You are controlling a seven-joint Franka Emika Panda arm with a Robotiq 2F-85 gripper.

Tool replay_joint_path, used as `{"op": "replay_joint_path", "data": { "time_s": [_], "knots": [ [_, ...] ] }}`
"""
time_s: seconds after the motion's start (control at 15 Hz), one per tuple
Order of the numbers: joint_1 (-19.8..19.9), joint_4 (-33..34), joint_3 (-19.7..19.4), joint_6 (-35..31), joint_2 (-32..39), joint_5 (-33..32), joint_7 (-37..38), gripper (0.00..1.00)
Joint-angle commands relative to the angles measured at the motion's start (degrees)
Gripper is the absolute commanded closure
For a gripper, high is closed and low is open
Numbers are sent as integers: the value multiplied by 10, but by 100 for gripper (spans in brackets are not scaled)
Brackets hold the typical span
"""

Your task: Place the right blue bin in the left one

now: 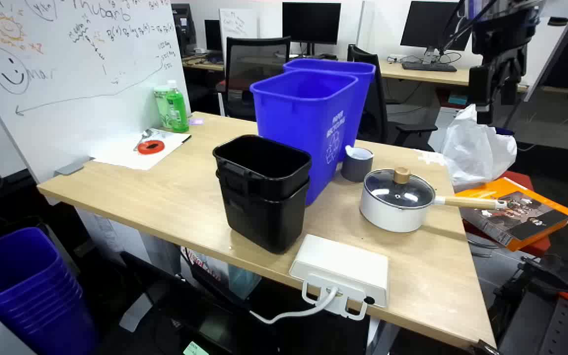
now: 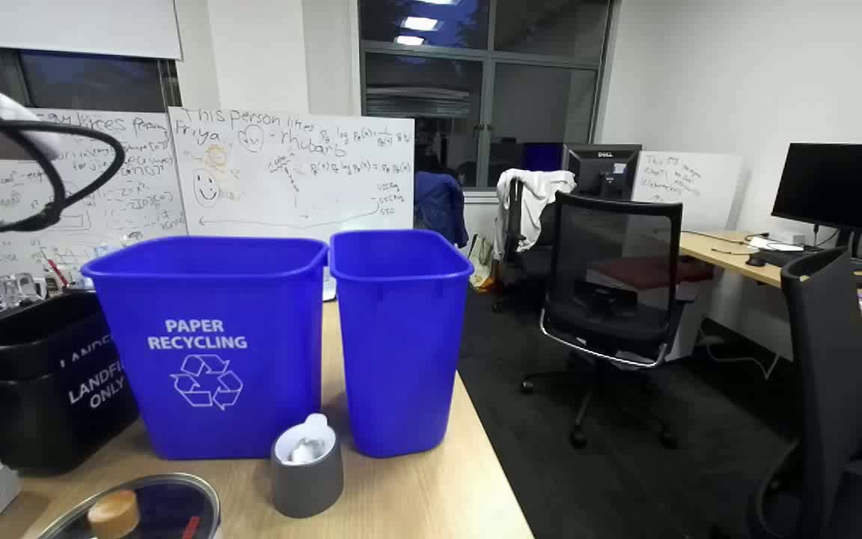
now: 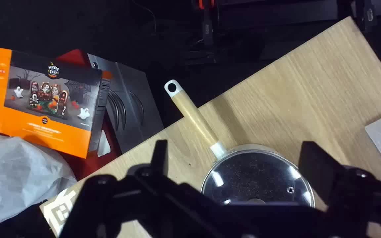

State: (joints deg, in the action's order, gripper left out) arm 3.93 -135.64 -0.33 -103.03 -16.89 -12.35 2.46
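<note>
On the bench (image 1: pixel 165 192) stand two nested black bins (image 1: pixel 263 204), one white pot (image 1: pixel 393 218) with its lid (image 1: pixel 387 190), and near it a grey cup (image 1: pixel 357 168).

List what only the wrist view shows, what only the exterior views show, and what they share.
Only the wrist view shows the saucepan lid framed by the open gripper, and, clearly, the squares on the tag at the edge of the table.

Only the exterior views show the blue bin lettered PAPER RECYCLING, the blue bin next to it, black bins, grey cup and smiley-face whiteboard.

Shared: table, saucepan lid and white box in all three; gripper and orange box in the wrist view and an exterior view.
</note>
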Motion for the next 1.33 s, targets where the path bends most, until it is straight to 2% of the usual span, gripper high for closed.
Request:
{"op": "replay_joint_path", "data": {
  "time_s": [0.0, 0.27, 0.53, 0.8, 1.27],
  "knots": [
    [-4, 1, -4, 1, 0, -1, 1, 0],
    [2, -8, 4, -34, 8, -51, 35, 0],
    [7, -24, 7, -153, 37, -139, 96, 0],
    [10, -15, 2, -251, 84, -178, 175, 0],
    [4, -12, -1, -252, 85, -165, 169, 0]
  ]
}}
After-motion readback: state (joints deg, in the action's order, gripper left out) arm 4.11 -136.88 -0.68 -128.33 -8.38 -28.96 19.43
